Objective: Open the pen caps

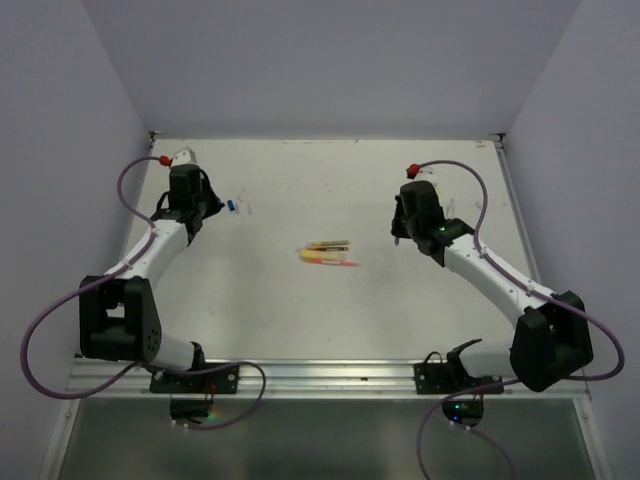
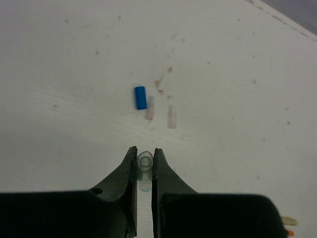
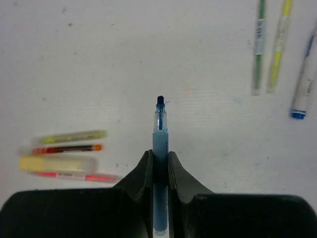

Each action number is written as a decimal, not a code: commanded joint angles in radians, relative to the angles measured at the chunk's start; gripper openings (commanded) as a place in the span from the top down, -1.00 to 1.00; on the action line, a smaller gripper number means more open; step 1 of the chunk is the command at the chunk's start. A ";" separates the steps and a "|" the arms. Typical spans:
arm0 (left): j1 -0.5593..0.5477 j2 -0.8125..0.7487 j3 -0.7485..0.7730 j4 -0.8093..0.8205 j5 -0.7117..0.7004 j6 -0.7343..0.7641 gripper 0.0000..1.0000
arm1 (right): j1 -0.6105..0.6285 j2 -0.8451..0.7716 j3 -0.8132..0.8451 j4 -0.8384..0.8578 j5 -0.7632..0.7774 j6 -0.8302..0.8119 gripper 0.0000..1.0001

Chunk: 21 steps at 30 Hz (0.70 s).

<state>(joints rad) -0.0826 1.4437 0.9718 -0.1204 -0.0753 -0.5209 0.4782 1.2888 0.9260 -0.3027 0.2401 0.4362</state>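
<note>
My left gripper (image 2: pixel 144 149) is shut on a small clear pen cap (image 2: pixel 144 166), held well above the table. A loose blue cap (image 2: pixel 140 97) lies ahead of it, with two pale translucent caps (image 2: pixel 171 117) beside that. The blue cap also shows in the top view (image 1: pixel 231 205), right of the left gripper (image 1: pixel 200 210). My right gripper (image 3: pixel 159 153) is shut on an uncapped blue pen (image 3: pixel 160 126), its dark tip pointing away from me. In the top view the right gripper (image 1: pixel 405 225) is right of a pen cluster (image 1: pixel 327 252).
In the right wrist view, yellow-green (image 3: pixel 74 136), orange-red (image 3: pixel 64 148), pale yellow (image 3: pixel 57 163) and pink (image 3: pixel 74 175) pens lie at left. Green (image 3: pixel 258 44), yellow (image 3: pixel 278 44) and blue-and-white (image 3: pixel 304 84) pens lie at upper right. White walls enclose the table (image 1: pixel 320 320).
</note>
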 commanded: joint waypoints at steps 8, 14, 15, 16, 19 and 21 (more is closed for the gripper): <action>0.126 0.107 -0.016 0.103 -0.046 -0.001 1.00 | -0.433 0.195 0.149 -0.087 0.139 -0.017 1.00; 0.138 0.153 -0.045 0.180 -0.075 -0.054 1.00 | -0.575 0.277 0.137 -0.073 0.097 -0.050 1.00; 0.142 0.159 -0.048 0.189 -0.072 -0.057 1.00 | -0.595 0.297 0.132 -0.070 0.094 -0.050 1.00; 0.145 0.164 -0.050 0.194 -0.069 -0.059 1.00 | -0.604 0.314 0.129 -0.050 0.075 -0.050 1.00; 0.155 0.201 -0.041 0.205 -0.041 -0.065 1.00 | -0.633 0.389 0.123 -0.003 0.048 -0.034 1.00; 0.158 0.230 -0.027 0.215 0.000 -0.067 1.00 | -0.642 0.449 0.129 0.022 0.004 -0.033 1.00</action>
<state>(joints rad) 0.0616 1.6375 0.9291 0.0242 -0.1051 -0.5659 -0.1505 1.6894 1.0393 -0.3439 0.3008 0.4030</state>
